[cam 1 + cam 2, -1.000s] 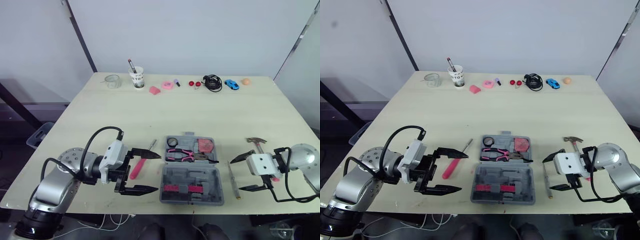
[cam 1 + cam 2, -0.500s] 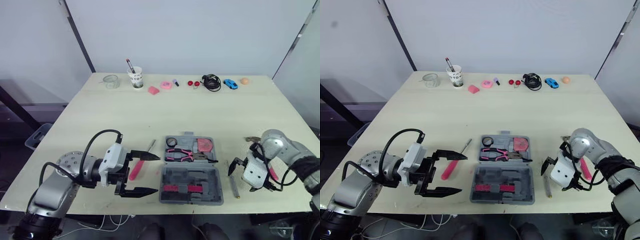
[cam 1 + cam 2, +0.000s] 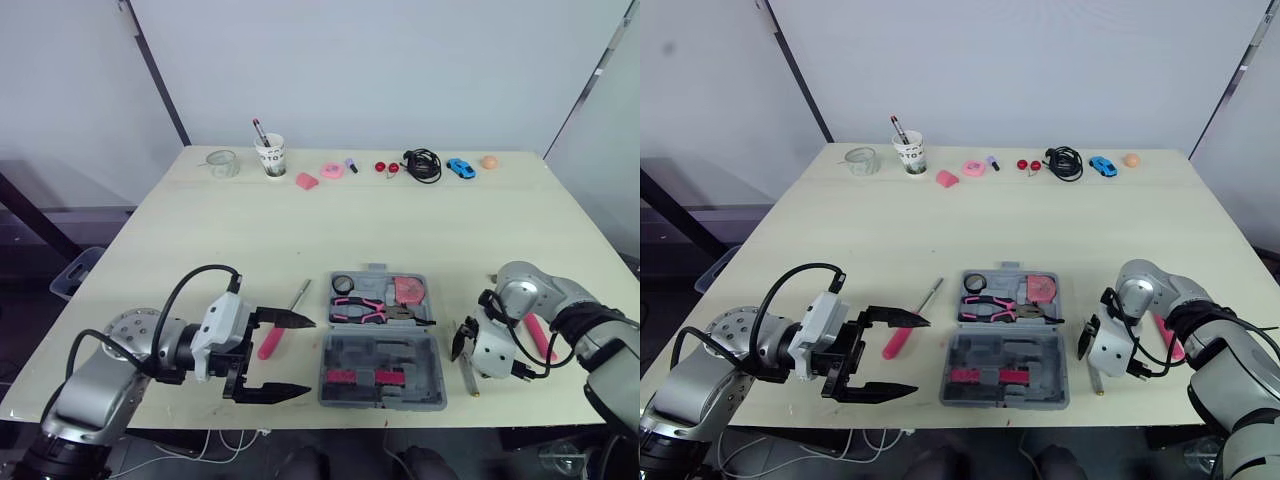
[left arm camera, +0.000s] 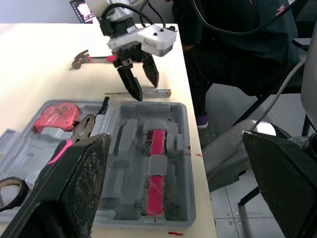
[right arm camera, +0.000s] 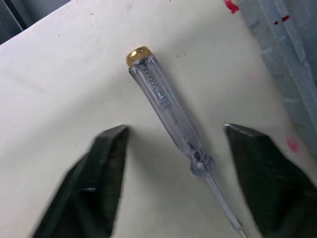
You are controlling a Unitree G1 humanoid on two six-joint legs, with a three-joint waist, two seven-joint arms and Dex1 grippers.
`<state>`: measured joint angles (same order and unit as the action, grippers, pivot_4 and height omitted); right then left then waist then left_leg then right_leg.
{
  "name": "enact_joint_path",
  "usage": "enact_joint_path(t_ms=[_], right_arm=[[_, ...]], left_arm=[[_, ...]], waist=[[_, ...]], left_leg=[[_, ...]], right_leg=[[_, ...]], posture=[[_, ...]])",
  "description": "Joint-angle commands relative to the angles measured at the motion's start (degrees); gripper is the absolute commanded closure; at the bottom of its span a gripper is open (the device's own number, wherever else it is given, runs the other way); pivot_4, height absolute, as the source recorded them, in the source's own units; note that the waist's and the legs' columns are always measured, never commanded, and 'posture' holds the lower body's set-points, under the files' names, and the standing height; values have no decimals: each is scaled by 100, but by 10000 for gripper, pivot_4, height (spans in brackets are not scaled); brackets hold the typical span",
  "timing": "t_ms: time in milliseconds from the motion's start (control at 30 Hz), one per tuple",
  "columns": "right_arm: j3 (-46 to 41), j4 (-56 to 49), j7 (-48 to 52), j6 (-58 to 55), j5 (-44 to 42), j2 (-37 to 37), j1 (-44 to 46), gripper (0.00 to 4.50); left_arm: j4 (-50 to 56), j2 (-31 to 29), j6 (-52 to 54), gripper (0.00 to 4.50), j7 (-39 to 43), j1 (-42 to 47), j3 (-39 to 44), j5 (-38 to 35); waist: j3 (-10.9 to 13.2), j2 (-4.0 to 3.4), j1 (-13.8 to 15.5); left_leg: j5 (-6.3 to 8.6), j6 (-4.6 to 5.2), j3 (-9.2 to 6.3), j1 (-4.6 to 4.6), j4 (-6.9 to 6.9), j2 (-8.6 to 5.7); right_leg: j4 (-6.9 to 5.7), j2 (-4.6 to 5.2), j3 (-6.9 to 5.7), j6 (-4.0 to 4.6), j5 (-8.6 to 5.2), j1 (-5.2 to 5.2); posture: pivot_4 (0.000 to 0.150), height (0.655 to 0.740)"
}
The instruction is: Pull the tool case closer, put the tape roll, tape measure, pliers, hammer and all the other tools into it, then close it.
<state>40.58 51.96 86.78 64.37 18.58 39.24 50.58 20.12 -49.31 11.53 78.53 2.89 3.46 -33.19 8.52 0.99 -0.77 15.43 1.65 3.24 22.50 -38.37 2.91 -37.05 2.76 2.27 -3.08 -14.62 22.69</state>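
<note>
- Head view: the tool case (image 3: 420, 368) lies open near the front edge of the table (image 3: 300, 230), at about 6 o'clock. The tape roll (image 3: 343, 284), pliers (image 3: 375, 312) and red tape measure (image 3: 408, 291) sit in its far half.
- The left arm reaches in from 8 o'clock with the forearm level. The left gripper (image 3: 306, 357) points toward 3 o'clock at the case, its fingers spread wide and holding nothing. The pink-handled screwdriver (image 3: 270, 340) lies on the table at the case's 9 o'clock, seen in the gap between those fingers.
- The right arm bends in from 4 o'clock with the wrist turned down. The right gripper (image 3: 461, 348) points at the clear-handled screwdriver (image 3: 468, 372), which lies at the case's 3 o'clock. The hammer (image 3: 538, 340) lies just behind that arm, farther toward 3 o'clock.
- Left wrist view: this arm's own fingers (image 4: 84, 188) stand wide apart, framing the open case. The right gripper stands tips-down over the clear-handled screwdriver just beside the case, with the hammer beyond it. A person (image 4: 233, 44) in dark clothing is past the table edge.
- Right wrist view: the fingers (image 5: 99, 183) are parted, one on each side of the clear handle, and neither touches it. A corner of the case is near.
</note>
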Motion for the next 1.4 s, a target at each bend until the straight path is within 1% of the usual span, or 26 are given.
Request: enact_joint_path(t_ms=[33, 67, 100, 167, 333, 467, 567, 633, 800, 867, 1000, 1033, 1100, 1167, 1267, 1333, 1400], right_arm=[[21, 75, -132, 78, 137, 58, 66, 29361], [22, 105, -162, 71, 182, 77, 77, 33515], [16, 127, -194, 68, 223, 105, 90, 38662], [-12, 99, -271, 105, 261, 166, 121, 44779], [-187, -390, -66, -276, -194, 431, -3, 44779], [-566, -1270, 222, -1323, -850, 1016, -431, 44779], [-1061, -2157, 309, -2625, -1449, 1478, -982, 44779], [-1494, -2817, 65, -3805, -1893, 1597, -1425, 44779], [-2479, -4382, -1172, -6822, -2194, 1633, -2528, 44779], [-2736, -4978, -1602, -8056, -2311, 1532, -2833, 44779], [-3090, -5891, -2492, -10082, -2423, 1193, -3200, 44779], [-3232, -6152, -2827, -10756, -2471, 1003, -3264, 44779], [-3433, -6535, -3379, -11762, -2514, 680, -3335, 44779], [-3557, -6774, -3768, -12384, -2534, 450, -3371, 44779], [-4026, -7098, -4616, -13734, -2483, -221, -3404, 44779], [-4080, -7271, -4988, -14043, -2420, -414, -3463, 44779], [-4395, -7322, -5362, -14670, -2460, -957, -3374, 44779]], left_arm=[[136, -61, -132, 0, 58, 44, 66, 23], [125, -58, -152, 0, 67, 46, 50, 43], [124, -40, -159, 0, 64, 57, 31, 46], [131, 14, -166, 0, 58, 106, 1, 20], [145, 161, -126, 0, -28, 308, -33, -51], [188, 205, -93, 0, -71, 324, -56, -44], [220, 202, -87, 0, -93, 297, -47, -68], [229, 207, -84, 0, -107, 292, -53, -77], [237, 258, -73, 0, -138, 303, -121, -89], [235, 270, -69, 0, -144, 313, -135, -93], [232, 294, -70, 0, -125, 327, -176, -100], [226, 298, -66, 0, -116, 340, -181, -104], [212, 311, -50, 0, -107, 375, -183, -126], [200, 330, -24, 0, -113, 418, -180, -152], [187, 335, -12, 0, -95, 429, -157, -157], [176, 333, -7, 0, -91, 431, -137, -159], [166, 338, 0, 0, -93, 439, -132, -163]], waist=[[0, 0, -1], [0, 1, -2], [-1, 1, -3], [-1, 1, -4], [1, -2, 6], [1, -1, 12], [1, -2, 25], [0, -1, 16], [0, -1, 11], [0, -1, 13], [-1, 1, 15], [-1, 1, 16], [-2, 2, 16], [-2, 2, 16], [-3, 4, 16], [-3, 3, 15], [-3, 5, 14]], left_leg=[[0, 0, 2, -1, 0, 0], [0, 0, 3, -3, 0, 0], [0, 0, 5, -4, 0, 1], [0, 0, 8, -7, 0, 2], [0, 0, 17, -10, -2, 2], [0, 1, 16, -9, -2, 3], [1, 1, 14, -6, -1, 4], [1, 1, 15, -6, -1, 5], [1, 2, 22, -11, -1, 13], [1, 2, 24, -10, -2, 12], [2, 2, 22, -6, -3, 10], [2, 2, 20, -5, -3, 9], [2, 1, 18, 1, -3, 9], [2, 1, 17, 6, -3, 9], [2, 1, 13, 10, -3, 6], [2, 2, 10, 14, -2, 5], [2, 1, 8, 16, -1, 3]], right_leg=[[-1, 0, 1, 0, 0, 0], [-2, 0, 2, 0, 0, 0], [-2, 0, 3, 1, 0, 0], [-4, 0, 6, 1, 0, -1], [-9, 1, 13, 0, 0, 0], [-10, 1, 13, -8, 5, 1], [-9, 2, 12, -7, 4, 1], [-9, 2, 13, -5, 3, 0], [-15, -2, 19, 1, 0, 1], [-15, -2, 19, 0, 1, 2], [-13, -2, 19, -2, 1, 4], [-13, -3, 18, -5, 3, 4], [-12, -4, 16, -7, 4, 9], [-11, -5, 16, -8, 4, 12], [-9, -6, 15, -9, 5, 13], [-7, -6, 14, -12, 7, 14], [-5, -6, 14, -13, 6, 14]], posture=[[1500, 7400], [1500, 7400], [1500, 7400], [1500, 7400], [1500, 7400], [1500, 7400], [1500, 7400], [1500, 7400], [1500, 7400], [1500, 7400], [1500, 7400], [1500, 7400], [1500, 7400], [1500, 7400], [1500, 7400], [1500, 7400], [1500, 7400]])
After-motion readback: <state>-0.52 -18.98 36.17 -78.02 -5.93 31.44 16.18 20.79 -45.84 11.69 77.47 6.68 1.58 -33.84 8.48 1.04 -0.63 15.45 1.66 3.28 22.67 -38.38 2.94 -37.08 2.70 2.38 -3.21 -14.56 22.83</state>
